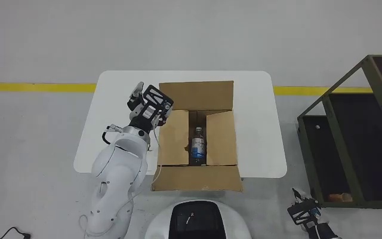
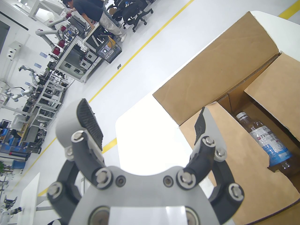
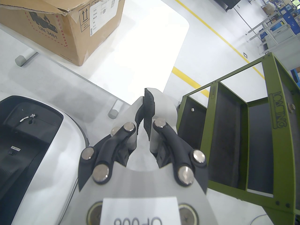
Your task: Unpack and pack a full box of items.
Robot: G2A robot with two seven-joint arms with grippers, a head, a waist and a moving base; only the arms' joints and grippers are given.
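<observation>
A brown cardboard box stands open on the white table, its far and near flaps folded out, its left and right flaps lying inward. Inside it lies a clear bottle with a blue and white label, also seen as the bottle in the left wrist view. My left gripper hovers open at the box's far left corner, beside the left flap, its fingers empty. My right gripper is shut and empty, low beside the table's near right corner, by the green cart; in the top view it is the gripper at the bottom right.
A green metal cart stands on the floor right of the table. A yellow floor line runs behind the table. The box side facing the right arm carries white labels. Bare table surface lies left and right of the box.
</observation>
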